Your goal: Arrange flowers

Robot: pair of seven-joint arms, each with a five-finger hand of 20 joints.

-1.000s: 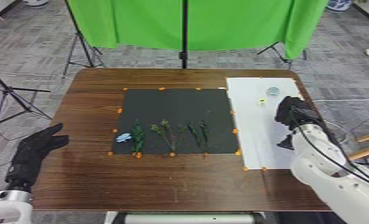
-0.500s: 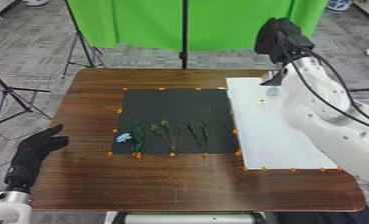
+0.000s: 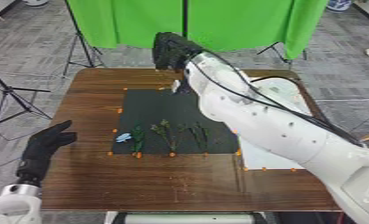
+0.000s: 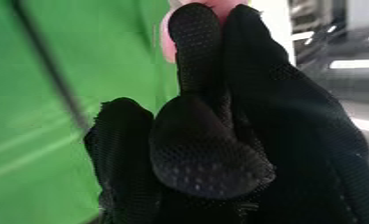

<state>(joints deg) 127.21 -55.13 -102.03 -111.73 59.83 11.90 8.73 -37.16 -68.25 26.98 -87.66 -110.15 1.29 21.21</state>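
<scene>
The right hand [image 3: 176, 50] has swung from beyond the table's far right corner to above the middle of its far edge, while the left hand [image 3: 47, 145] has shifted slightly. At left, the left hand waits beside the dark mat [image 3: 158, 107], its fingers relaxed and released. On the mat's near part, from left, lie a pale blue flower [image 3: 124, 137], a full green sprig [image 3: 138, 138], a branching sprig [image 3: 164, 132] and slim green stems [image 3: 198, 136]. Above the mat's far side, the right hand appears to grasp a pink item [image 4: 169, 37] at its fingertips; what it is cannot be told. At right, the arm crosses over the white sheet [image 3: 262, 161]. The step in hand looks like carrying that item to its place; the next move likely calls for a slow, steady lowering, clear of the sprigs, before release.
</scene>
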